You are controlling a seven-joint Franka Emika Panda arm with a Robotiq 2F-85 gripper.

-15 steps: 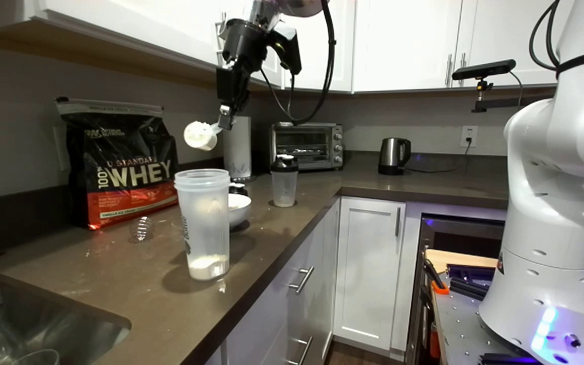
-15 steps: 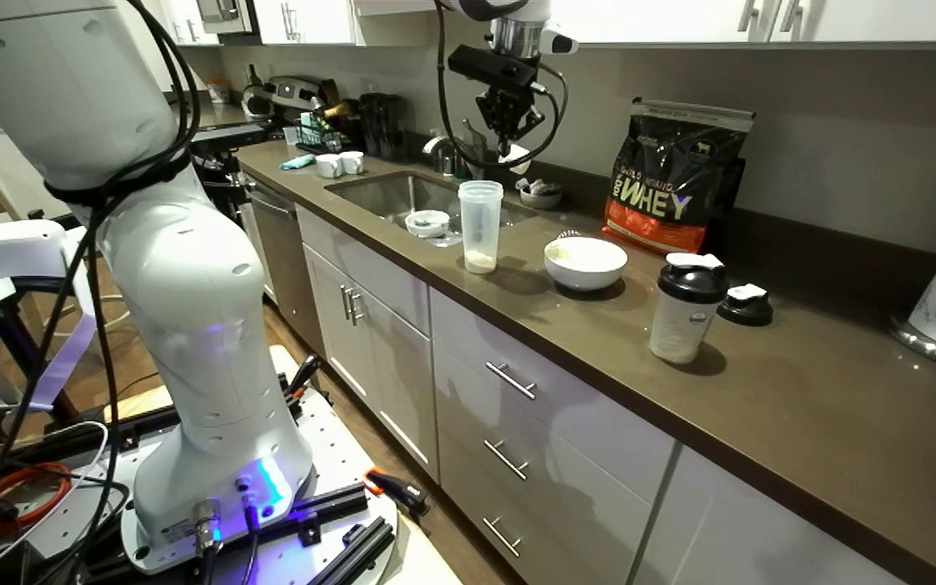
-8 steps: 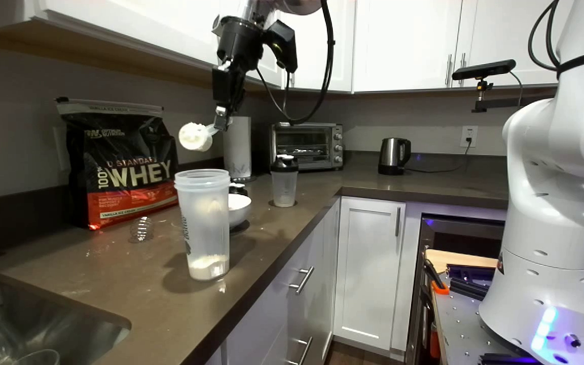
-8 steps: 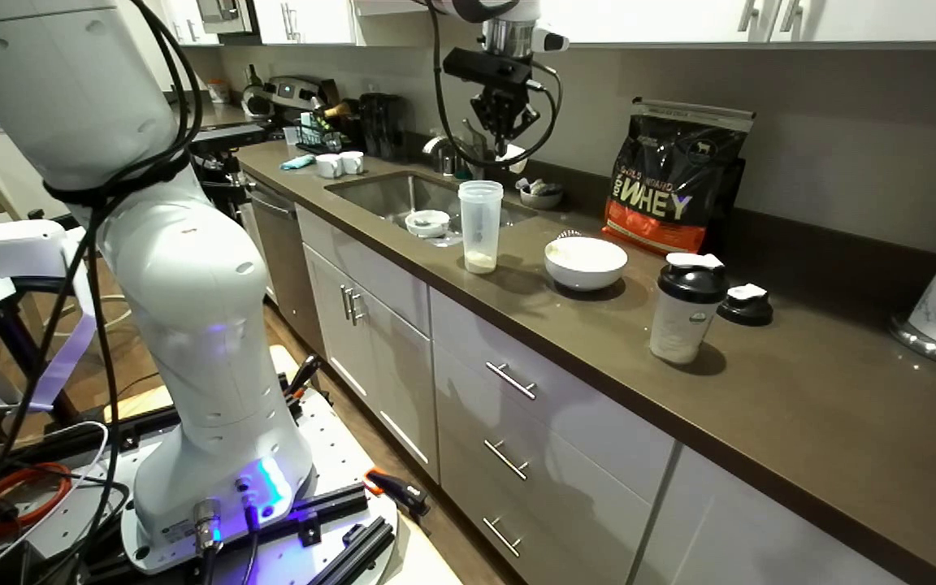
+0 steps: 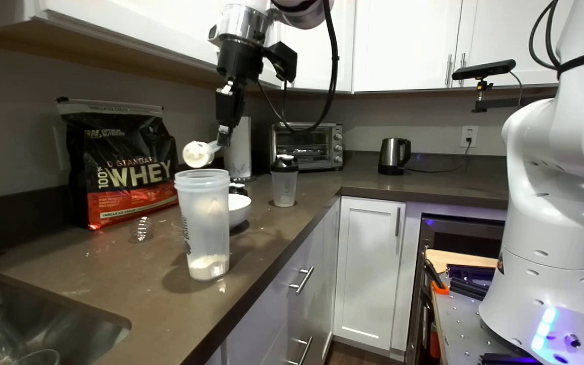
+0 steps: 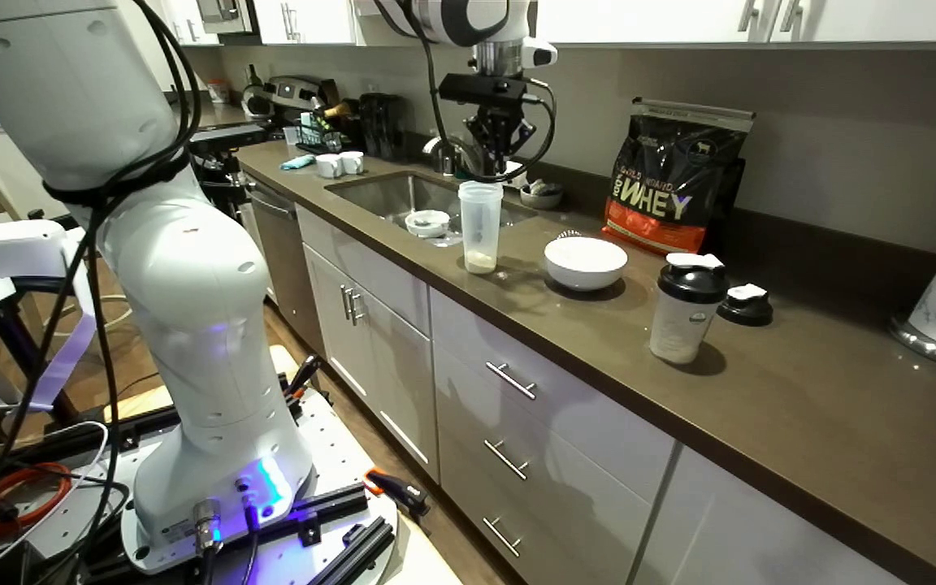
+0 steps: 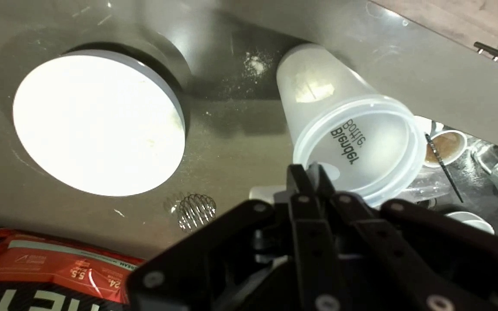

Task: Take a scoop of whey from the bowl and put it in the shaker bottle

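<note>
My gripper (image 5: 223,139) is shut on the handle of the whitish scoop (image 5: 198,154). The scoop is tilted, its mouth toward the camera, with pale powder inside. In an exterior view it appears just above the rim of the tall translucent shaker bottle (image 5: 202,218). In an exterior view the scoop (image 6: 515,175) shows right of and behind the bottle's rim. In the wrist view the fingertips (image 7: 297,177) overlap the bottle's rim (image 7: 303,151); the scoop (image 7: 268,193) is partly hidden. White whey (image 5: 208,267) lies in the bottle's bottom. The white bowl (image 6: 586,272) stands beside the bottle, its contents overexposed.
A black whey bag (image 5: 130,177) stands against the wall. A wire whisk ball (image 7: 196,211) lies near it. A smaller black-lidded shaker (image 6: 683,317) stands beyond the bowl. Spilled powder (image 7: 255,65) lies by the bottle. The sink (image 6: 387,191) and counter edge are close.
My gripper has moved slightly sideways, then down with the scoop, nearer to the bottle's rim. The scoop has tipped further and its powder heap looks lower. The bottle and bowl have not moved.
</note>
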